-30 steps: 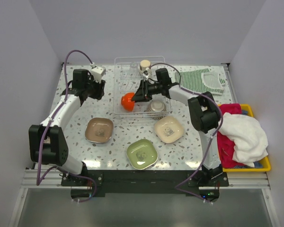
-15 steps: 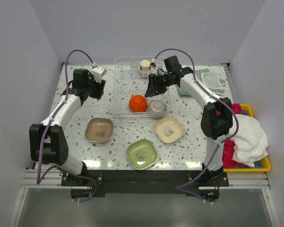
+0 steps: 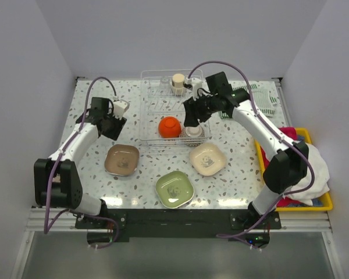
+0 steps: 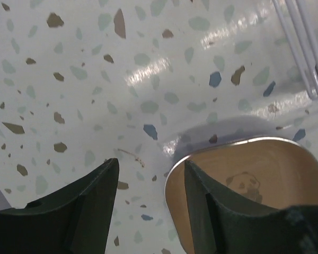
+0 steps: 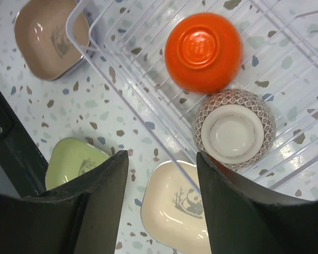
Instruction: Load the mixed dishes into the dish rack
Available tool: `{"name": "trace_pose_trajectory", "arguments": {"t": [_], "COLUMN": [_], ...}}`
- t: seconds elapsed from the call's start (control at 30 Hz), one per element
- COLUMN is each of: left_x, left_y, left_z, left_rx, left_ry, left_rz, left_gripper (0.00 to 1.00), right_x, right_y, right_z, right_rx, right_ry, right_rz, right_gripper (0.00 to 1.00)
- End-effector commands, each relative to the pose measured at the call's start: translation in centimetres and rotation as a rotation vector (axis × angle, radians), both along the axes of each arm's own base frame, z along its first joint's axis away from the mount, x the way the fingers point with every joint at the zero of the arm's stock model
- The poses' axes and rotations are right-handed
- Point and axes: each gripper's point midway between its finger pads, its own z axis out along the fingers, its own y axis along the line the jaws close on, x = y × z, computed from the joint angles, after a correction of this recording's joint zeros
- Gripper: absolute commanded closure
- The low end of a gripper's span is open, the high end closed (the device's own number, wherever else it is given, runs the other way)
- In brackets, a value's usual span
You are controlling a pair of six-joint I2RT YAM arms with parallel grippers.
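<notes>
The see-through wire dish rack (image 3: 157,103) stands at the table's back middle. An orange-red bowl (image 3: 170,126) and a brown patterned bowl (image 5: 234,128) lie upside down inside it, and a small cup (image 3: 178,81) sits at its far end. My right gripper (image 3: 191,121) hovers open and empty above the rack's near edge (image 5: 122,100). In front of the rack lie a brown plate (image 3: 122,159), a cream plate (image 3: 207,158) and a green plate (image 3: 174,189). My left gripper (image 4: 151,164) is open just above the table, with both fingers short of the rim of the brown plate (image 4: 254,180).
A striped green cloth (image 3: 262,102) lies at the back right. At the right edge a yellow tray (image 3: 324,204) holds a white cloth (image 3: 305,168) and a red one. Grey walls close in the table on three sides.
My right gripper let go of the orange-red bowl, which now rests in the rack, opened wider and drew back over the rack's near right. My left gripper moved nearer, toward the brown plate.
</notes>
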Motion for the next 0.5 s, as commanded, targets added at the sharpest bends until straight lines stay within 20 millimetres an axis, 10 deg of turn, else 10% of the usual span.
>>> {"name": "trace_pose_trajectory", "arguments": {"t": [0.0, 0.23, 0.47], "left_x": [-3.3, -5.8, -8.5], "left_y": [1.6, 1.4, 6.6], "left_z": [0.6, 1.4, 0.8], "left_rx": [0.072, 0.068, 0.141], "left_ry": [0.023, 0.038, 0.17], "left_rz": [-0.017, -0.074, 0.052], "left_gripper": [0.43, 0.43, 0.43], "right_x": [-3.7, -9.7, -14.0], "right_y": [-0.9, -2.1, 0.1], "right_z": [0.3, -2.4, -2.8], "right_rx": [-0.038, -0.132, -0.194], "right_ry": [-0.061, -0.185, -0.249], "right_rz": [0.16, 0.384, 0.554], "right_gripper": [0.41, 0.4, 0.4]}}
